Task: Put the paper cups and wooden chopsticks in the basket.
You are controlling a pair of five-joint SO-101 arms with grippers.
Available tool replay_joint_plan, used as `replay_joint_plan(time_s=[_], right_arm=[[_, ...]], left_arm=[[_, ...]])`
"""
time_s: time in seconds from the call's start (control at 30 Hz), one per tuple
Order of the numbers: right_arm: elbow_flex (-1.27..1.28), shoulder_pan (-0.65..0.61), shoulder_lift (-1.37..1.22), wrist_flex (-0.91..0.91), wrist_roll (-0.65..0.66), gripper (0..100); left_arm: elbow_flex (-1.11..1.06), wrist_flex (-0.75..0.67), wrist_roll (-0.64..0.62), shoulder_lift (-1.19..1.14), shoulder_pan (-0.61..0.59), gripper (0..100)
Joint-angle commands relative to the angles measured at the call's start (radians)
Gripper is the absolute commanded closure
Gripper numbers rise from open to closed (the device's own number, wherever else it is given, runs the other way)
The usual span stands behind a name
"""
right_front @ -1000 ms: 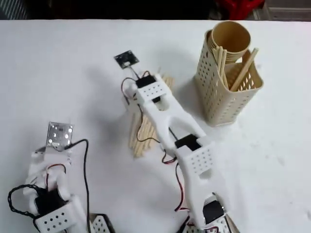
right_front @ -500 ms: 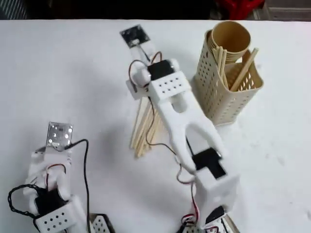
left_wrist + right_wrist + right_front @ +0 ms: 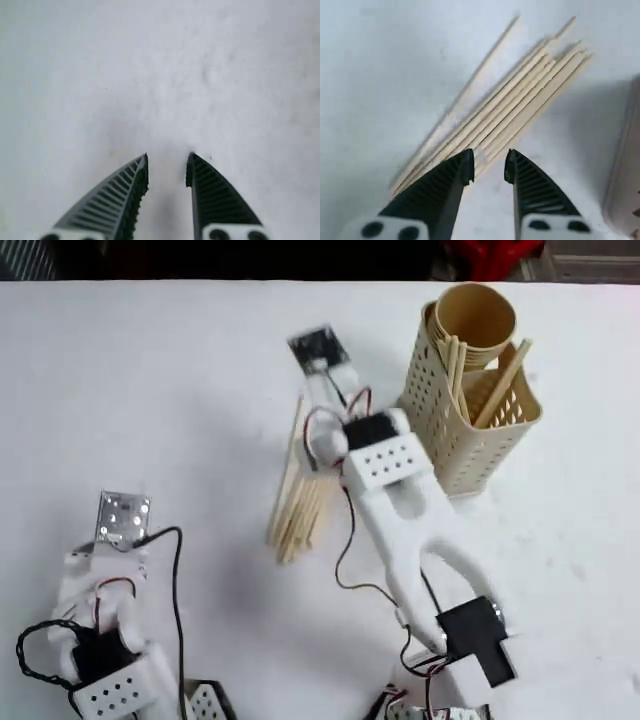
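I count one cream perforated plastic basket on the white surface. It holds a single nested stack of tan paper cups, packed too tightly to number, and four or five pale wooden chopsticks. About nine loose wooden chopsticks lie on the surface, eight bundled and one stray. There are two white robot arms, each with one end effector: the left end effector and the right end effector.

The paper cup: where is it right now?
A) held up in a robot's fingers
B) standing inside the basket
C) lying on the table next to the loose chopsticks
B: in the high view the paper cup stands upright inside the basket, with its open top facing up.
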State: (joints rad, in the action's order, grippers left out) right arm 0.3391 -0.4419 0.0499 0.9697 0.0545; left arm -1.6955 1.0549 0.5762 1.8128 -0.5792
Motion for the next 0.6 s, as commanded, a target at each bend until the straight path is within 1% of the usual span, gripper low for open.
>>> replay_joint_plan(time_s=[0.0,0.17,0.37,0.57], right_arm=[[0.110,0.028,0.038,-0.137,-0.060,88.6],[0.140,0.065,-0.070,-0.185,-0.109,88.5],[0.074,0.071,-0.206,-0.197,-0.112,88.4],[0.031,0.071,-0.269,-0.197,-0.112,88.4]], left_arm=[[0.003,0.003,0.006,0.007,-0.007,86],[0.003,0.003,0.006,0.007,-0.007,86],[0.003,0.003,0.006,0.007,-0.007,86],[0.003,0.003,0.006,0.007,-0.007,86]])
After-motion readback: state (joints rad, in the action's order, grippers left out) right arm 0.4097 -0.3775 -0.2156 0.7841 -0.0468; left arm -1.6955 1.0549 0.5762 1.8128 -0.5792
